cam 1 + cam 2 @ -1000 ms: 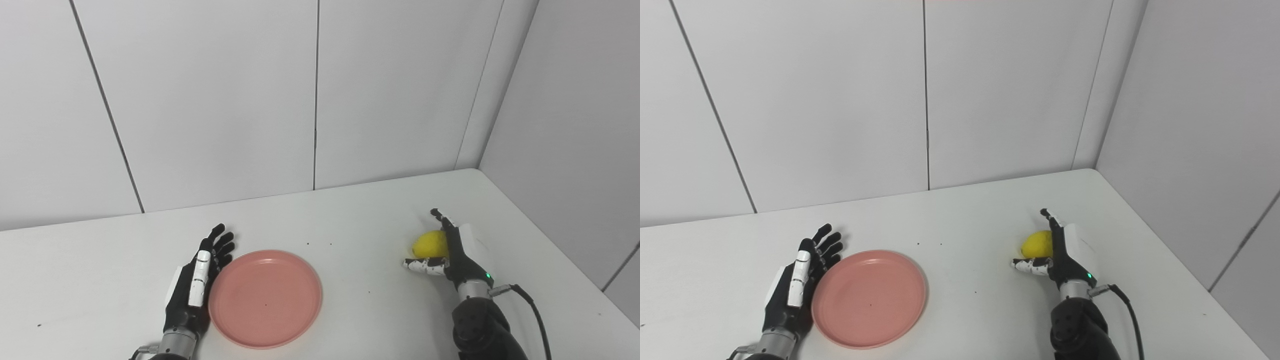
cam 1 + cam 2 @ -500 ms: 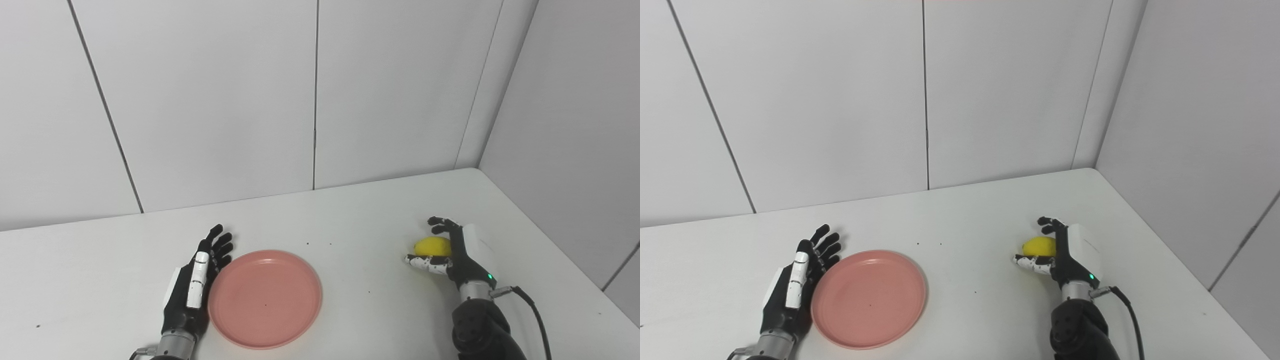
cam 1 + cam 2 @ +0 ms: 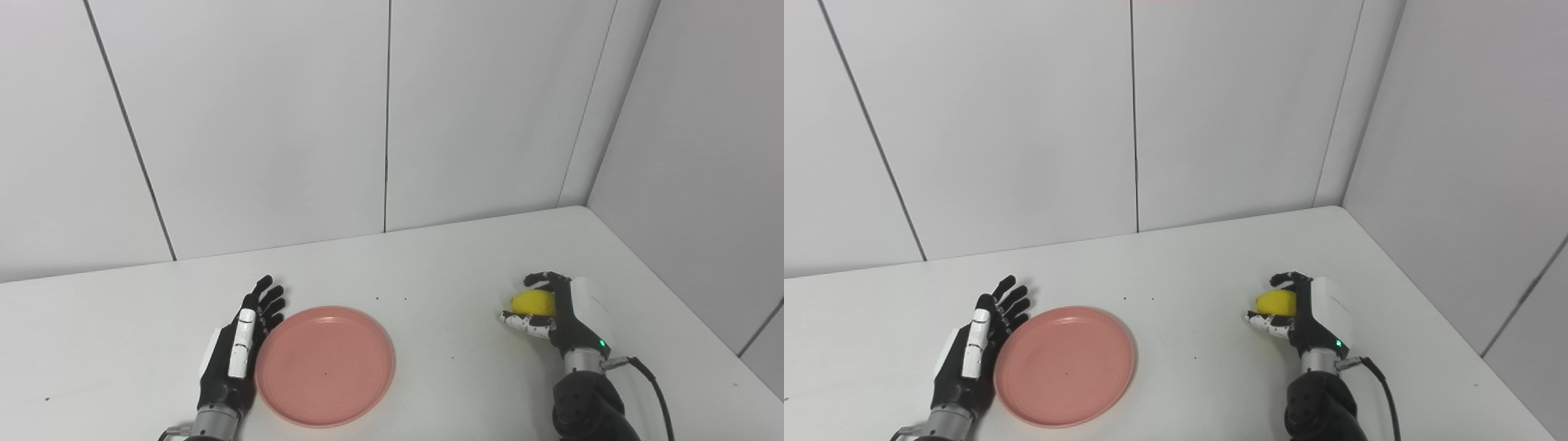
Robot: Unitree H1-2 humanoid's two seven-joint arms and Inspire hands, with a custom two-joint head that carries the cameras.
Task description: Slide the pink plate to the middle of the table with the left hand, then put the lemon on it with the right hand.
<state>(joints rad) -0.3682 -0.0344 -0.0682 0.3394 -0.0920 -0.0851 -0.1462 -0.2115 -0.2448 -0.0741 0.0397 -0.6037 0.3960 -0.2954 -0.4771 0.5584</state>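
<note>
1. The white matte table (image 3: pixel 429 257) carries everything.
2. The round, smooth pink plate (image 3: pixel 324 365) lies at its 7 o'clock.
3. The left hand (image 3: pixel 236 355) rests flat, fingers spread, touching the plate's 9 o'clock rim.
4. The right hand (image 3: pixel 554 309) curls around the oval yellow lemon (image 3: pixel 531 302) at 4 o'clock.

Bright, even light; faint, soft shadows

left robot hand (image 3: pixel 236 352) flat, right robot hand (image 3: pixel 560 309) clenched
</note>
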